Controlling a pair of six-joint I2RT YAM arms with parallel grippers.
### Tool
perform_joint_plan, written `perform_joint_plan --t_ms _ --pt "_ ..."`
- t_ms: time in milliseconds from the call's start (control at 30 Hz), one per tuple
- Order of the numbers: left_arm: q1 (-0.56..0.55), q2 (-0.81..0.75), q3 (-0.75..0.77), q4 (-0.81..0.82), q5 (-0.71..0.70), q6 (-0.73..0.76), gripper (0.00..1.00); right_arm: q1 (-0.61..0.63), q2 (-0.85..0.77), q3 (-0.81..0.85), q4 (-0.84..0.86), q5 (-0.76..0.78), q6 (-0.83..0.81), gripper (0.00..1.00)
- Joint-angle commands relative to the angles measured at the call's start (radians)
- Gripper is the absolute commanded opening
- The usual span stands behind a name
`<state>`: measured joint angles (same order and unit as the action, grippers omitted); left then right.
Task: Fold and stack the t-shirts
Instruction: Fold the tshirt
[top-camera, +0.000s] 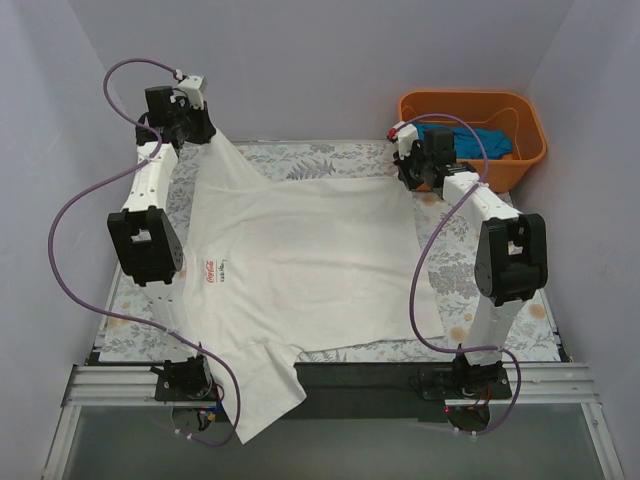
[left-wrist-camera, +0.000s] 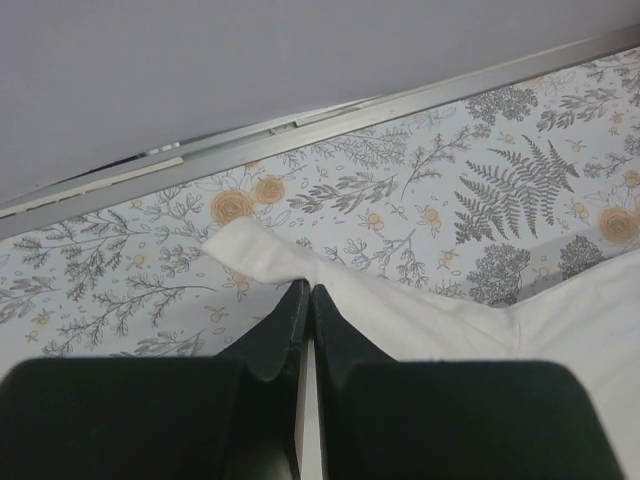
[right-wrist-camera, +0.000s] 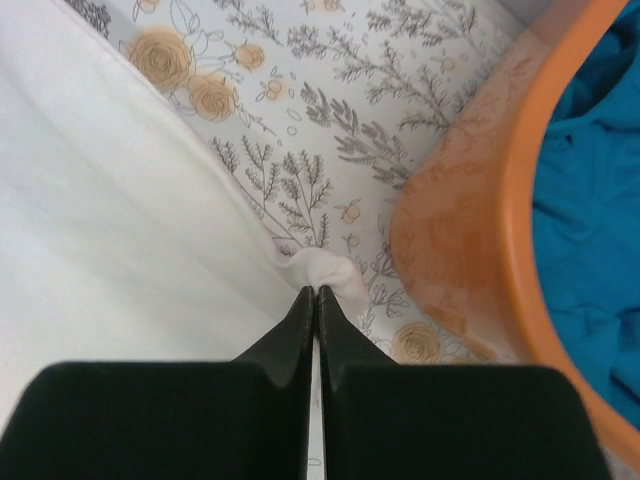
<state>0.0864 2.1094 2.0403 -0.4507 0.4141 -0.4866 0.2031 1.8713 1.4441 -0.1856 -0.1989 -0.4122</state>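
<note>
A large white t-shirt (top-camera: 300, 270) with a small red chest logo (top-camera: 209, 270) lies spread over the flowered table; one sleeve hangs off the near edge. My left gripper (top-camera: 200, 130) at the far left is shut on a corner of the white t-shirt (left-wrist-camera: 260, 255), the cloth pinched between its black fingertips (left-wrist-camera: 296, 300). At the far right, my right gripper (top-camera: 410, 172) is shut on another corner of the white t-shirt (right-wrist-camera: 325, 270), bunched at the tips. A teal-blue t-shirt (top-camera: 470, 140) lies in the orange basket (top-camera: 525, 160). A red one is not in view.
The orange basket (right-wrist-camera: 470, 200) stands right beside my right gripper at the back right corner. A metal rail (left-wrist-camera: 330, 115) runs along the table's far edge near the wall. Purple cables loop from both arms.
</note>
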Motion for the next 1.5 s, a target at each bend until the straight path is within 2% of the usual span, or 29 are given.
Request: perform_joint_plan --t_ms 0,333,600,833,1100,1233,1467 --pt "0.019 -0.032 -0.025 0.007 0.035 0.008 0.00 -0.011 0.003 0.076 0.021 -0.043 -0.037 0.01" --pt "0.033 -0.199 -0.216 0.004 0.045 0.051 0.00 -0.018 -0.075 0.003 0.020 -0.120 -0.102 0.01" --pt "0.036 -0.426 -0.442 -0.029 0.075 0.111 0.00 -0.022 -0.110 -0.048 0.005 -0.151 -0.132 0.01" --pt "0.038 -0.624 -0.623 -0.118 0.084 0.190 0.00 -0.037 -0.138 -0.067 -0.017 -0.192 -0.198 0.01" --pt "0.035 -0.851 -0.848 -0.232 0.058 0.296 0.00 -0.065 -0.190 -0.168 -0.049 -0.240 -0.325 0.01" --pt "0.035 -0.916 -0.956 -0.244 0.040 0.310 0.00 -0.068 -0.192 -0.231 -0.049 -0.261 -0.381 0.01" --pt "0.030 -0.925 -1.129 -0.244 0.023 0.299 0.00 -0.068 -0.130 -0.246 -0.052 -0.252 -0.434 0.01"
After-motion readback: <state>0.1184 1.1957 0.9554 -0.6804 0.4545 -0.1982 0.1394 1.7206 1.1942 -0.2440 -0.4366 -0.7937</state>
